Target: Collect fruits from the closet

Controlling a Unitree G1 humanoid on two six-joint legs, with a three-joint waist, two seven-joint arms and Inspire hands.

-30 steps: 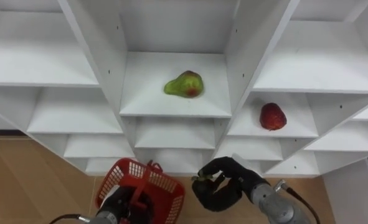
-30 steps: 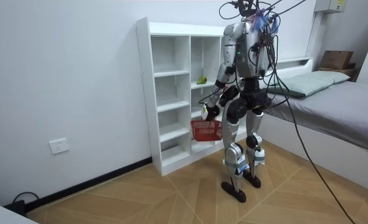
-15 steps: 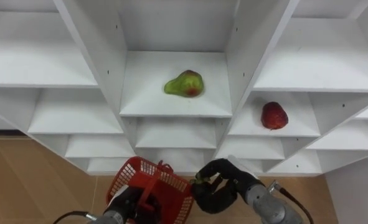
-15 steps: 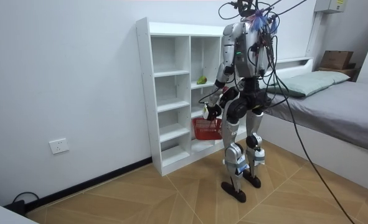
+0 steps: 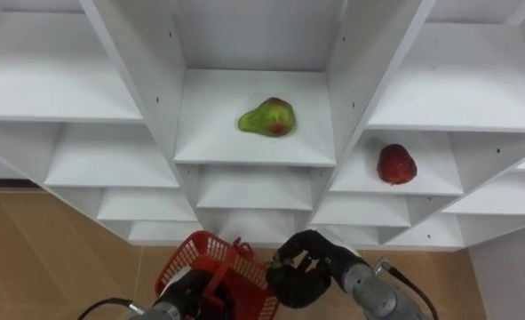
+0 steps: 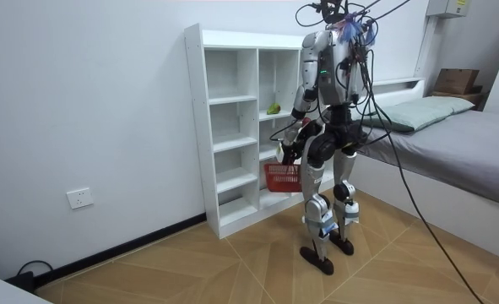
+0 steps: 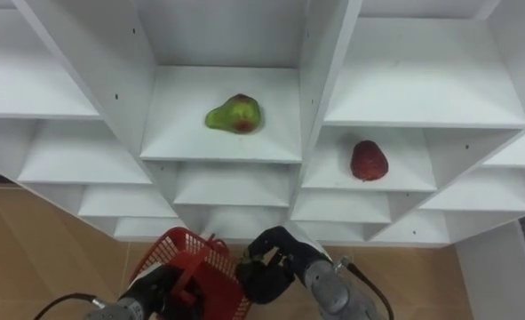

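White closet shelves (image 5: 210,135) are bearing a glossy pear (image 5: 266,117); my left robot hand (image 5: 187,292) is gripping the lattice plastic basket (image 5: 210,254), my right robot hand (image 5: 303,276) is holding something small.

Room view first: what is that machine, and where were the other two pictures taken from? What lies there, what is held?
It is a two-legged humanoid robot, seen by a camera standing in the room, facing a white closet. The two eye views come from its head camera, looking down. On the shelves lie a green-red pear and, one compartment right and lower, a red fruit. Its left hand grips a red basket by the handle. Its right hand hangs beside the basket; it holds something small and greenish.
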